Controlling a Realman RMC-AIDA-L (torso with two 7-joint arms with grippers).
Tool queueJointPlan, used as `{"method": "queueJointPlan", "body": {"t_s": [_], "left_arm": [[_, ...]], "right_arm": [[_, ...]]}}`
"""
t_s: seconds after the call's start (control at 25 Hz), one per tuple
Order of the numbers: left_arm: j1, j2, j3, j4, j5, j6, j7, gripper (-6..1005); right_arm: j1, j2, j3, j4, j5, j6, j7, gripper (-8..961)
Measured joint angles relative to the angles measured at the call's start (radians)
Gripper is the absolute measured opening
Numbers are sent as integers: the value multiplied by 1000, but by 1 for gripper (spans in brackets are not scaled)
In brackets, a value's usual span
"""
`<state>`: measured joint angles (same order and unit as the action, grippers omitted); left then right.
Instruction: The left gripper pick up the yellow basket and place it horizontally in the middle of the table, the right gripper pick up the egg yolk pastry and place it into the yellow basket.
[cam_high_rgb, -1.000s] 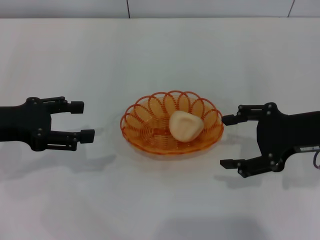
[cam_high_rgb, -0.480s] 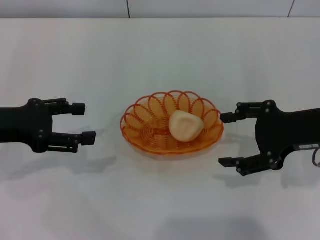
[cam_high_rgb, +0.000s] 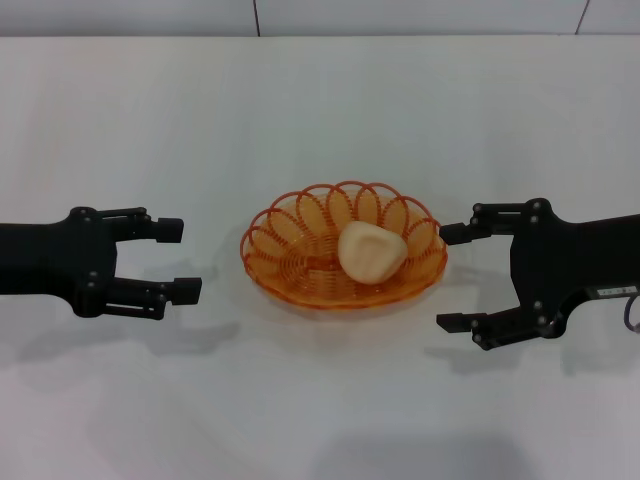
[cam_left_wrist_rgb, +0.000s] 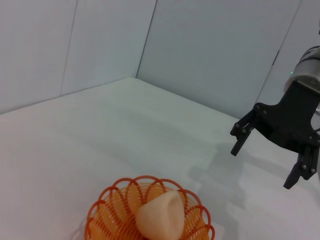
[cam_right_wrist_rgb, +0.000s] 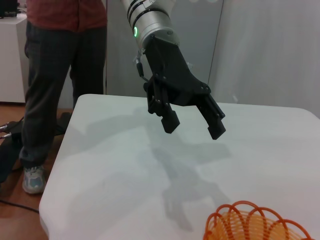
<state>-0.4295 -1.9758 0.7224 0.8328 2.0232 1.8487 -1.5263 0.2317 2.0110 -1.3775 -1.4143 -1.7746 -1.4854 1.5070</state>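
Black two-fingered left gripper (cam_right_wrist_rgb: 194, 127) hanging over the plain white table (cam_right_wrist_rgb: 115, 170), fingers spread apart and holding nothing

Its black arm runs up to a silver-white wrist section (cam_right_wrist_rgb: 150, 20) with a small green light; the gripper's shadow falls on the tabletop beneath it. The looped rim of the orange-yellow wire basket (cam_right_wrist_rgb: 255, 225) pokes in at the near edge, well apart from the gripper. Beyond the table's far end stands a person in a red top and dark trousers (cam_right_wrist_rgb: 60, 75), head out of frame

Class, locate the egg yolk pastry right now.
In the head view, the egg yolk pastry lies inside the yellow basket, right of its centre, mid-table between the open left gripper and right gripper.
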Motion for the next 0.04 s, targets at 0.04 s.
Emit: {"method": "queueJointPlan", "body": {"t_s": [0.04], "left_arm": [[0,0,0,0,0,2,0,888]], "right_arm": [[0,0,0,0,0,0,0,832]]}}
